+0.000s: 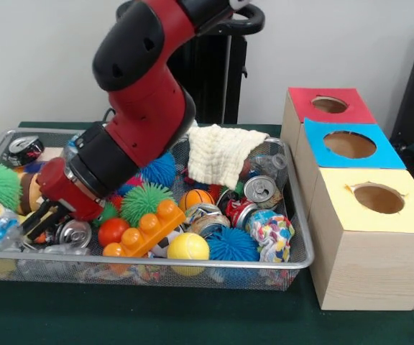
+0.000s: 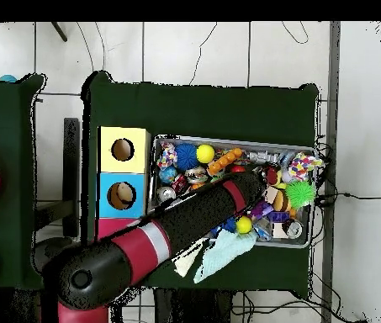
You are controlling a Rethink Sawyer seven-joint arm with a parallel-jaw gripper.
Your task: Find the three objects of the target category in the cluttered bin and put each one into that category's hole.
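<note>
Arm [image 1: 146, 100] angled down into bin [image 1: 302, 248]; end effector [image 1: 40, 224] amid clutter, state unclear.

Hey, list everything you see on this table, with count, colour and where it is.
Bin: one, wire mesh, on green table.
Boxes: three, wooden, beside the bin; tops red, blue, yellow, each with a hole.
Cloths: two, cream and pale blue, draped over bin's far rim.
Spiky balls: several, green and blue, in bin.
Cans: several, crushed, in bin.
Yellow balls: two, one near front rim, one towards the far side.
Brick: one, orange, middle front.
Basketball: one, small, orange, centre.
Gripper: one, black, down among the clutter; open or shut unclear.
</note>
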